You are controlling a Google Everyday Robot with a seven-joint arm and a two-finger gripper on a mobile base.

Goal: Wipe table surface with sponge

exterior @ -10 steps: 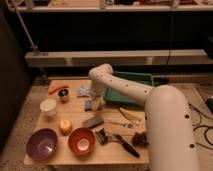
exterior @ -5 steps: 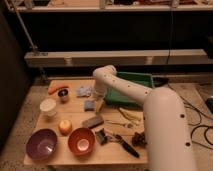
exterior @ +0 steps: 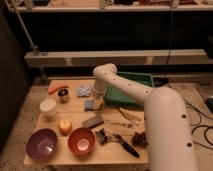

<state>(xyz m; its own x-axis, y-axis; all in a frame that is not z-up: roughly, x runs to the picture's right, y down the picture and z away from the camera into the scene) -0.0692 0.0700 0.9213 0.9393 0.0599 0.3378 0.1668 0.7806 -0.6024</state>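
Over the table surface (exterior: 72,109), the tool (exterior: 98,96) hangs at the flat-lying sponge (exterior: 90,105).

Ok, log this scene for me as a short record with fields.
table: light wooden top, many items on it
sponge: blue-grey pad, mid-table, left of the green tray
gripper: low at the sponge's right side; contact unclear
cloth: pale blue, behind the sponge
block: dark grey, in front of the sponge
bowls: purple bowl front left, orange bowl to its right
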